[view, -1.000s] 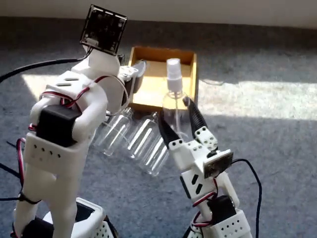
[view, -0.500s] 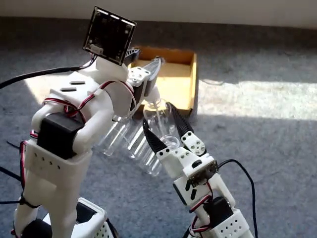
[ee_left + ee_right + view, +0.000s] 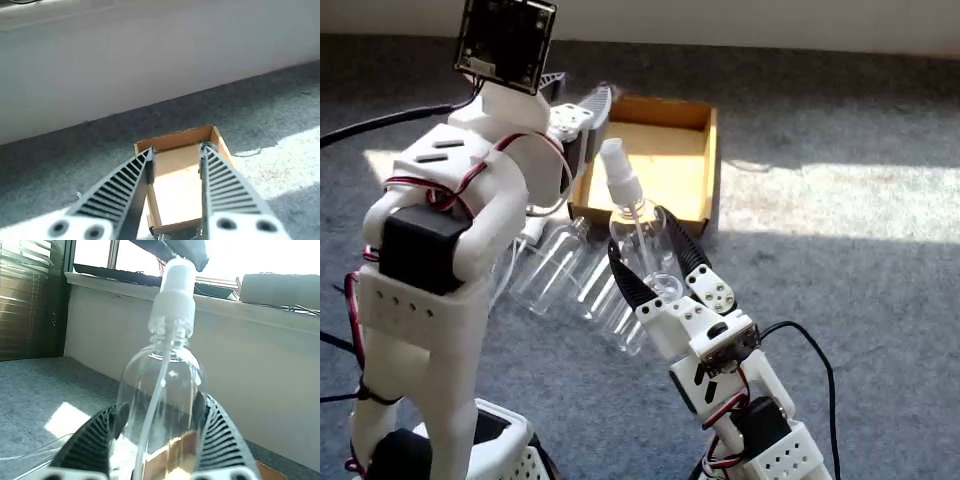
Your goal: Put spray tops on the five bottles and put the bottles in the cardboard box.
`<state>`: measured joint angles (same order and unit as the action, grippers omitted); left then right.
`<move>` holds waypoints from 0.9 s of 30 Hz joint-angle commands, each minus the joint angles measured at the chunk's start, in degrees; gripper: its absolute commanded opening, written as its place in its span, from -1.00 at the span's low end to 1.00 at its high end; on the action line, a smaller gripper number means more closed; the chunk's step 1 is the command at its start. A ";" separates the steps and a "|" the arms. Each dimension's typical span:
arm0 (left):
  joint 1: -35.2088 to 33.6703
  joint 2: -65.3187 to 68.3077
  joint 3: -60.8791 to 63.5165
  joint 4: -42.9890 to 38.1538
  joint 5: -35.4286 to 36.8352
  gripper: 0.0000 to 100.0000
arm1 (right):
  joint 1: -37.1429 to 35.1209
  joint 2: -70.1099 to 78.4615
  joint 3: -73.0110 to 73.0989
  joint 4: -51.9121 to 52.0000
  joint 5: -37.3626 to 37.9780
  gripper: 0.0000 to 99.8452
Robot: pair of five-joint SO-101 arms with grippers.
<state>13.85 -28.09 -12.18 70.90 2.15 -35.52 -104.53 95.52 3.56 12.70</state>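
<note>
A clear bottle [image 3: 632, 228] with a white spray top [image 3: 618, 170] stands tilted just in front of the cardboard box [image 3: 712, 160]. My right gripper [image 3: 637, 232] is shut on its body. In the right wrist view the bottle [image 3: 162, 385] sits between the black fingers [image 3: 220, 440], its spray top [image 3: 175, 295] above them. My left gripper [image 3: 578, 90] hangs open and empty above the box's left corner, up and to the left of the spray top. Its wrist view looks down between its fingers [image 3: 215, 185] into the box [image 3: 172, 182].
More clear bottles [image 3: 552, 264] without tops lie side by side on the grey carpet, between the left arm's base and the held bottle. Cables run along the left edge and beside the right arm's base. The carpet right of the box is open.
The right gripper drew the bottle back from the box and to the left. The left gripper came down over the spray top, then lifted off up and left, leaving the top on.
</note>
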 commanded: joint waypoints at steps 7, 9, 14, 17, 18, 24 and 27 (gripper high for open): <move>8.13 -3.03 3.82 5.89 -3.69 -0.70 | 3.56 -0.66 4.00 -0.92 0.62 -0.99; 8.22 -3.91 5.58 5.89 -3.69 -0.70 | 4.35 -0.66 4.00 -0.84 0.62 -0.99; 8.22 -4.70 10.86 5.89 -3.69 -0.70 | 4.35 -0.66 4.00 -0.75 0.62 -0.98; 8.22 -4.70 10.86 5.80 -3.78 -0.70 | 4.53 -0.57 4.00 1.19 0.70 -0.98; 8.22 -4.70 9.98 5.10 -3.78 -0.70 | 4.53 -0.57 4.00 2.86 0.79 -0.98; 10.15 -4.09 5.49 3.52 -3.78 -0.70 | 4.26 -0.66 4.00 4.53 1.05 -0.98; 12.97 -2.86 5.93 3.87 -3.78 -0.70 | 4.26 -0.66 4.00 4.53 1.05 -0.98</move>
<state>23.78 -31.87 -4.44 75.30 -1.19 -31.56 -104.44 95.60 7.96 13.05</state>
